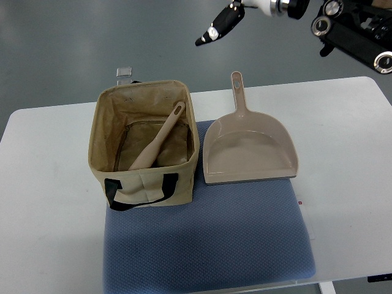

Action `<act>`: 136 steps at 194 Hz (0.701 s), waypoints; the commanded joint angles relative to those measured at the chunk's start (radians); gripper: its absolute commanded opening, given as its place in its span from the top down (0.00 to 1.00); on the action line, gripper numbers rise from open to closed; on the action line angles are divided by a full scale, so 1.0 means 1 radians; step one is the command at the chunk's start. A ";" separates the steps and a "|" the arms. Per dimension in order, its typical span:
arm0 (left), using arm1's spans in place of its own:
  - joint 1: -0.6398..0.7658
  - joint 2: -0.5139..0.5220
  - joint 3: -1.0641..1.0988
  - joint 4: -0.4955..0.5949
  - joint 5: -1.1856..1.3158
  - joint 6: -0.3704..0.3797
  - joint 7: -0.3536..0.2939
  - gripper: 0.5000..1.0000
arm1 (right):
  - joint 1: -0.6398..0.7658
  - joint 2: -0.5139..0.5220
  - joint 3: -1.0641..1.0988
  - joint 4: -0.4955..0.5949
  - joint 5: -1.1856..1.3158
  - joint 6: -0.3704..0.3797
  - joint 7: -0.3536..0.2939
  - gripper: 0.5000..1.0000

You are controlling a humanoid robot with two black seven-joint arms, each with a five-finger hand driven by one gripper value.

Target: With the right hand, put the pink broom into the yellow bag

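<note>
Inside the tan-yellow fabric bag (144, 153) at the left of the table (343, 153), I see the pale pink plastic broom (158, 141) lying, handle propped up toward the far right rim. My right hand (222, 26) is up high at the far side, well clear, fingers loose and holding nothing. The matching pink dustpan (248, 150) sits just right of the bag on the blue mat (208, 239). One worry: that handle leans near the rim, so any knock to the soft bag could tip it out.

We have one camera, top view: looks steeply down from robot's side onto the white table (343, 153), most of tabletop framed, floor beyond.
</note>
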 commanded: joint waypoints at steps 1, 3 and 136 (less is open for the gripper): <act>0.000 0.000 0.000 -0.002 0.000 0.000 0.000 0.00 | -0.050 -0.032 0.157 -0.016 0.145 -0.019 0.000 0.13; 0.000 0.000 0.000 -0.002 0.000 0.000 0.000 0.00 | -0.062 -0.032 0.176 -0.020 0.170 -0.027 0.000 0.13; 0.000 0.000 0.002 0.007 0.000 0.001 0.000 0.00 | -0.682 0.153 0.562 -0.212 1.059 -0.048 0.158 0.13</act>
